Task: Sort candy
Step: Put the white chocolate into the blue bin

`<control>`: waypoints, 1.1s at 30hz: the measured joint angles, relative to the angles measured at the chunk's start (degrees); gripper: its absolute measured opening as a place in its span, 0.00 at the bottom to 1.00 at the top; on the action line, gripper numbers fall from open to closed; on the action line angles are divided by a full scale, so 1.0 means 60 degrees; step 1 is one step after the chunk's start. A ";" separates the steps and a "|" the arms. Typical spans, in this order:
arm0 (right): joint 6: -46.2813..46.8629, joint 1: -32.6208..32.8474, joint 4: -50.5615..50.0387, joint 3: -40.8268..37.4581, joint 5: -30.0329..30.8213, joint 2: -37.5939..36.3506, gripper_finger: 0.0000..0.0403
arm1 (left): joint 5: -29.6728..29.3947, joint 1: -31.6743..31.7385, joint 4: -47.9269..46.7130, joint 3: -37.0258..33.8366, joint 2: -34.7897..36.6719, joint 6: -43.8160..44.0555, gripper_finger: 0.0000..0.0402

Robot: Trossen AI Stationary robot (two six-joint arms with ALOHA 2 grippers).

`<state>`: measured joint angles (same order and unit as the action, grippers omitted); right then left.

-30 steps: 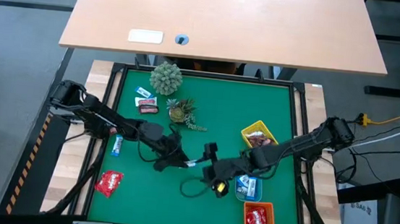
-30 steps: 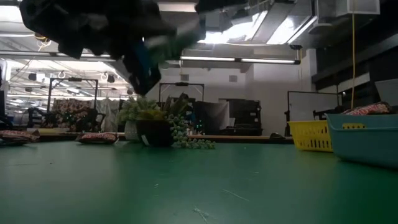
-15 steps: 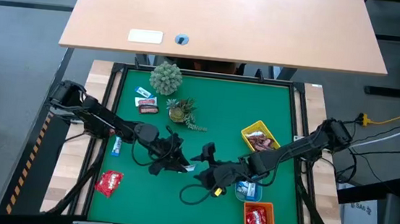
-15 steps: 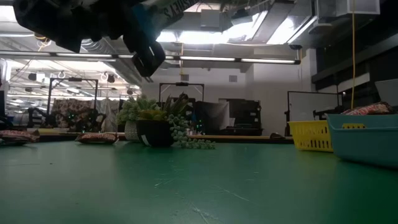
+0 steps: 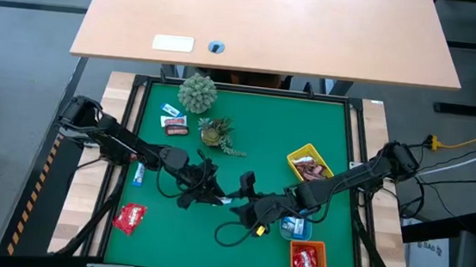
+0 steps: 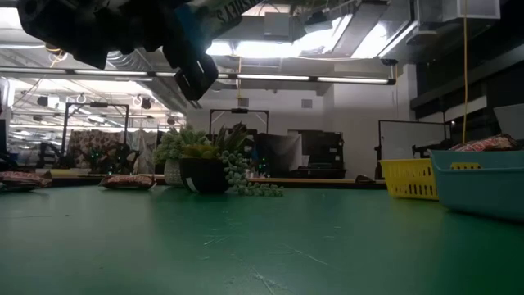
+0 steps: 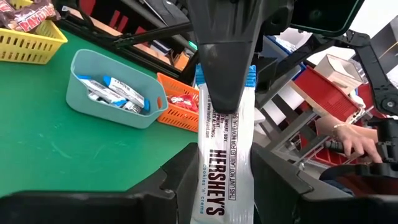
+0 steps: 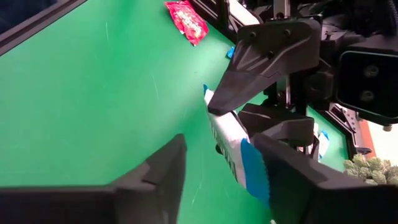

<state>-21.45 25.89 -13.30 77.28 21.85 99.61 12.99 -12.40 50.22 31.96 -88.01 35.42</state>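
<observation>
You are handing a Hershey's cookies-and-cream bar from one arm to the other, in the air above the middle of the green table. The left gripper is pinching one end of the white-and-blue wrapper, and the right gripper is reaching in from the other side with its fingers spread on either side of the free end. Nothing shows the right fingers gripping yet, so treat the bar as carried by the left arm alone.

You are aiming for a clean transfer, so bring the right fingers far enough along the wrapper to catch the bar itself, not just the crimped blue tail. Close the right gripper fully before you let the left one release; a thin, slick packet will probably slip or twist if both are loose at once. Keep the two grippers from knocking together, since they are already very near.

Once it is held, you are heading for the light blue bin, which holds matching blue-and-white wrappers and sits between the yellow basket and the orange basket.
</observation>
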 joint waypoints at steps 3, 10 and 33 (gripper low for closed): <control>0.0004 -0.0004 0.0000 0.0000 0.0005 0.0000 0.37 | 0.0000 0.0000 -0.0003 -0.0003 0.0000 0.0000 0.32; 0.0015 -0.0007 0.0007 0.0000 0.0109 0.0000 0.20 | -0.0005 -0.0004 -0.0023 -0.0002 0.0000 0.0000 0.32; 0.1294 0.0078 -0.1526 0.0000 -0.0329 -0.0114 0.08 | -0.0516 -0.0298 -0.0445 0.0008 0.0000 -0.0008 0.56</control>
<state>-13.69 26.36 -22.46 77.28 19.87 98.93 9.90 -14.19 47.55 32.01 -88.01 35.37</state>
